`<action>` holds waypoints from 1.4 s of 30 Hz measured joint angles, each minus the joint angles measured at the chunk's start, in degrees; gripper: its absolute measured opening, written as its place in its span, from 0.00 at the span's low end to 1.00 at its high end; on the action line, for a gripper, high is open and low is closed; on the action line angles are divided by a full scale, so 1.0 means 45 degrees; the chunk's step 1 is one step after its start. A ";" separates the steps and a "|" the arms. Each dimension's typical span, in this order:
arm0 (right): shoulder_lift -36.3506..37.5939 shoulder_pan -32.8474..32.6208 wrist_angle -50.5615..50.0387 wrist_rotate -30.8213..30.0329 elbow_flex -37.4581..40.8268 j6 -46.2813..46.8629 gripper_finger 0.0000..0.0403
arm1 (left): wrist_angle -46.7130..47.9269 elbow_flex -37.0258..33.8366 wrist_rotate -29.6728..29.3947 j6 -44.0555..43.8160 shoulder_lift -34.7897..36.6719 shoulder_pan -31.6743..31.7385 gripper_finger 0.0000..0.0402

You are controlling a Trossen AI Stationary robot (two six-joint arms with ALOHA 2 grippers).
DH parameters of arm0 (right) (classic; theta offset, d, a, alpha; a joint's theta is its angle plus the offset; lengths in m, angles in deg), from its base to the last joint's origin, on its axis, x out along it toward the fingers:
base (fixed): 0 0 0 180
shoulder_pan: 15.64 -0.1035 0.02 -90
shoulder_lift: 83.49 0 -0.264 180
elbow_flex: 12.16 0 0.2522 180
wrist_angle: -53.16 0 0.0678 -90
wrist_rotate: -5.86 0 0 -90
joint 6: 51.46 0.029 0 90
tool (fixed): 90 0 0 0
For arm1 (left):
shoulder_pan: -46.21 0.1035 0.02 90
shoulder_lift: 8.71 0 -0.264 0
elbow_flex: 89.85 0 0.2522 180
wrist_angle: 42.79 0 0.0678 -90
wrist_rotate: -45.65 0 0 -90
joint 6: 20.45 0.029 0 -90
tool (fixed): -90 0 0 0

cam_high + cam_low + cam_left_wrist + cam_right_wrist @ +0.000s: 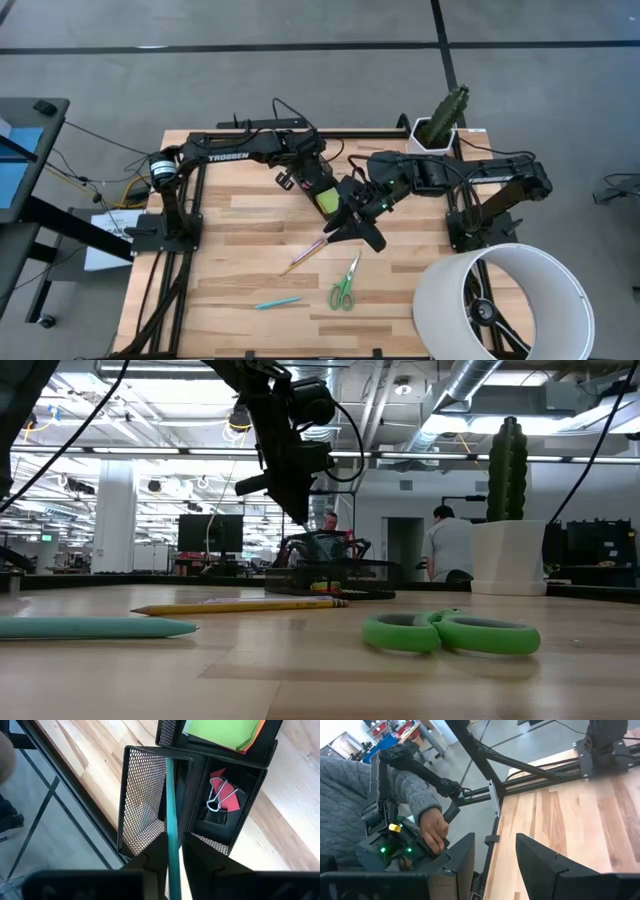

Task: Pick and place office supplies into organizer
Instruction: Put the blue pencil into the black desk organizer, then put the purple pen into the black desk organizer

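- The left gripper (172, 862), at the bottom centre of its wrist view, is clamped on a teal pen (170, 810) hanging over the organizer (145, 795).
- The pen lines up with the mesh cup; released off-centre, it could catch on the wall and tip out.
- The right gripper (495, 855) waits, fingers apart.
- Green scissors (345, 285) lie at lower centre.

Your left hand (172, 857) is clamped shut, its arm reaching toward the middle. Your right hand (495, 852) hangs open, its arm stretched leftward.
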 joint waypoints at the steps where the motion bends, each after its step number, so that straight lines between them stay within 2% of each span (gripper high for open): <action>1: 0.0000 0.0043 0.0004 0.0000 0.0000 0.0000 0.34 | -0.0015 0.0000 0.0014 -0.0111 0.0000 0.0034 0.15; 6: 0.0000 0.0142 0.0004 0.0000 0.0000 0.0000 0.33 | -0.0336 0.0000 -0.0246 -0.1085 0.0000 0.0055 0.27; 11: 0.0000 0.0140 0.0004 0.0000 0.0000 -0.0004 0.34 | -0.0529 0.0000 -0.0195 -0.0336 0.0000 0.0036 0.34; 19: 0.0000 0.0140 0.0004 0.0000 0.0000 0.0000 0.34 | -0.0440 0.0000 0.0029 -0.0579 -0.0005 -0.0072 0.35; 25: 0.0000 0.0140 0.0004 0.0000 0.0000 0.0000 0.34 | 0.0423 0.0000 -0.0219 -0.0840 -0.0005 -0.0738 0.35; 29: 0.0000 0.0140 0.0004 0.0000 0.0000 0.0000 0.34 | 0.0572 0.0075 -0.0242 -0.1690 -0.0006 -0.1416 0.35; 32: 0.0000 0.0140 0.0003 0.0000 0.0000 -0.0001 0.34 | 0.1508 0.0737 -0.0115 -0.3256 -0.0013 -0.1960 0.35; 34: 0.0000 0.0140 0.0000 0.0000 0.0000 0.0000 0.35 | 0.2345 0.1300 0.0778 -0.5020 -0.0010 -0.2321 0.35; 36: 0.0000 0.0140 0.0004 0.0000 0.0000 -0.0002 0.34 | 0.3070 0.1819 0.2404 -0.7158 -0.0010 -0.2606 0.35; 40: 0.0000 0.0140 0.0004 0.0002 0.0002 0.0000 0.34 | 0.2957 0.2263 0.6162 -1.1199 0.0005 -0.3031 0.35; 42: 0.0000 0.0140 0.0040 0.0011 0.0005 -0.0002 0.33 | 0.2689 0.2253 0.6898 -1.2576 0.0005 -0.3243 0.35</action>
